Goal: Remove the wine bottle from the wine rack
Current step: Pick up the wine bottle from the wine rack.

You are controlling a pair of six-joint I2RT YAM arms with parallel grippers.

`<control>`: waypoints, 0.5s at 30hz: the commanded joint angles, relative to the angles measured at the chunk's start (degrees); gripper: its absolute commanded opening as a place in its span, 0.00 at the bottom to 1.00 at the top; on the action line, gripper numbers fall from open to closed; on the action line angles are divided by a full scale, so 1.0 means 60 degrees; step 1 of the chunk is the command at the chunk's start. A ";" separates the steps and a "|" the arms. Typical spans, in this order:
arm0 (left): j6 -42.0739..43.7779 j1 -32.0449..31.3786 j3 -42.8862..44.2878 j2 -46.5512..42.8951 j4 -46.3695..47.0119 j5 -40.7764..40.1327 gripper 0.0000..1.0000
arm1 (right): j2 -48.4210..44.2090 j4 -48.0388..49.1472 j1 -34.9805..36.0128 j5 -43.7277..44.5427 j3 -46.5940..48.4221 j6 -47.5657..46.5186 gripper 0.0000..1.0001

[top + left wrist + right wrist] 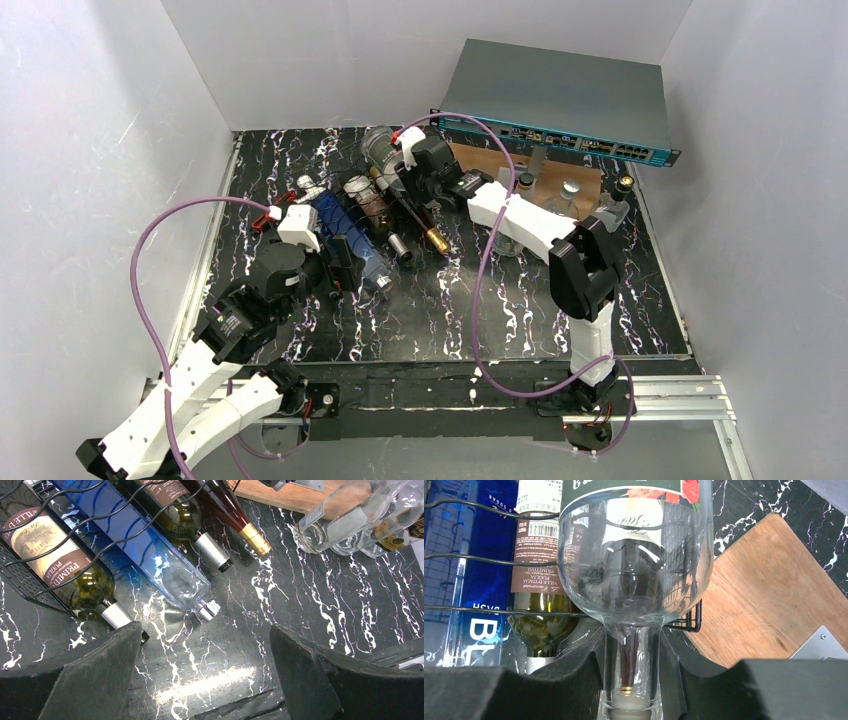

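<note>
The wine rack (pixel 345 238), thin black wire, lies on the marbled table with several bottles in it. A clear glass wine bottle (pixel 380 145) lies at the rack's far end. My right gripper (pixel 405 160) is shut on its neck. In the right wrist view the clear bottle (pixel 634 555) rests over the rack's wires (pixel 689 622), its neck pinched in the right gripper (pixel 633 665). My left gripper (pixel 342 268) hovers at the rack's near end. In the left wrist view it (pixel 205 630) stands open above bare table, just short of a blue bottle (pixel 145 555) and a green bottle (pixel 65 565).
A teal network switch (pixel 560 100) sits at the back right above a brown wooden board (pixel 480 162). Clear bottles (pixel 570 195) stand in front of the board. A dark red bottle with a gold cap (pixel 235 515) pokes out of the rack. White walls close in both sides.
</note>
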 commanded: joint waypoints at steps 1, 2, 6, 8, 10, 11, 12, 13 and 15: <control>-0.0109 0.0051 0.0047 -0.0126 0.0019 -0.0047 0.99 | -0.1109 0.0642 -0.0047 -0.0237 0.0476 -0.0228 0.01; -0.0122 0.0054 0.0046 -0.0127 0.0021 -0.0054 0.99 | -0.1136 0.0610 -0.0047 -0.0288 0.0506 -0.0221 0.01; -0.0146 0.0050 0.0046 -0.0103 0.0036 -0.0017 1.00 | -0.1305 0.0530 -0.0048 -0.0465 0.0553 -0.0161 0.01; -0.0155 0.0052 0.0046 -0.0111 0.0048 -0.0005 0.99 | -0.1386 0.0491 -0.0049 -0.0570 0.0611 -0.0148 0.01; -0.0153 0.0046 0.0038 -0.0105 0.0050 0.0005 0.99 | -0.1461 0.0435 -0.0055 -0.0661 0.0680 -0.0132 0.01; -0.0164 0.0048 0.0034 -0.0098 0.0064 0.0011 0.99 | -0.1493 0.0410 -0.0061 -0.0709 0.0713 -0.0129 0.01; -0.0166 0.0056 0.0032 -0.0098 0.0065 0.0025 0.99 | -0.1526 0.0407 -0.0062 -0.0740 0.0740 -0.0128 0.01; -0.0168 0.0049 0.0041 -0.0105 0.0065 0.0027 0.99 | -0.1558 0.0396 -0.0062 -0.0762 0.0768 -0.0108 0.01; -0.0182 0.0044 0.0032 -0.0087 0.0078 0.0040 0.99 | -0.1592 0.0355 -0.0073 -0.0814 0.0855 -0.0086 0.01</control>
